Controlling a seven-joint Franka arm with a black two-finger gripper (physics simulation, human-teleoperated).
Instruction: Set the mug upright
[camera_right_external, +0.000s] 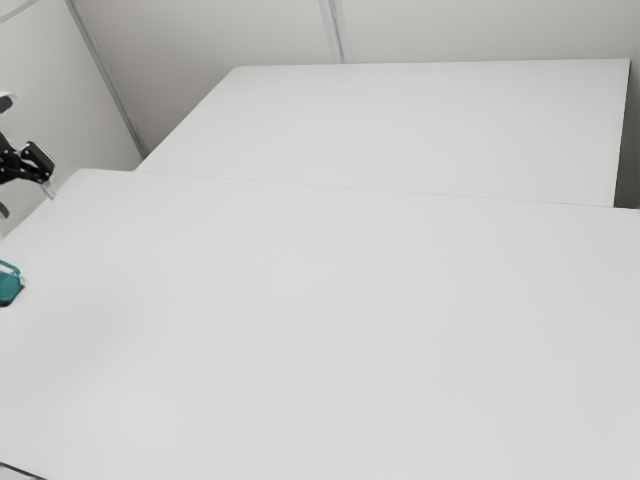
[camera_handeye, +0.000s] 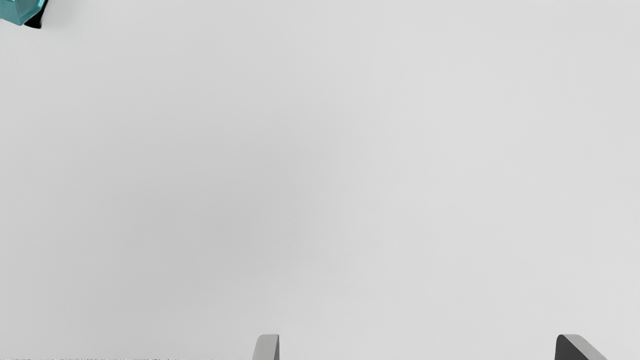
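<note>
Gripper (camera_handeye: 419, 347) fingers stand wide apart with nothing between them, above the table. The teal mug (camera_right_external: 8, 288) rests on the table at the exterior view's left edge, partly cut off and clear of the fingers. Its attitude cannot be settled: the scene fits a tipped mug awaiting righting or a standing one already released. Sound practice, in my judgement, is to confirm where rim and base lie before any contact, and to keep the fingertips from brushing the body. The table (camera_right_external: 300, 330) is plain, matt white; beyond a thin seam lies another white surface (camera_right_external: 400, 120), backed by a pale grey wall (camera_right_external: 200, 30).
</note>
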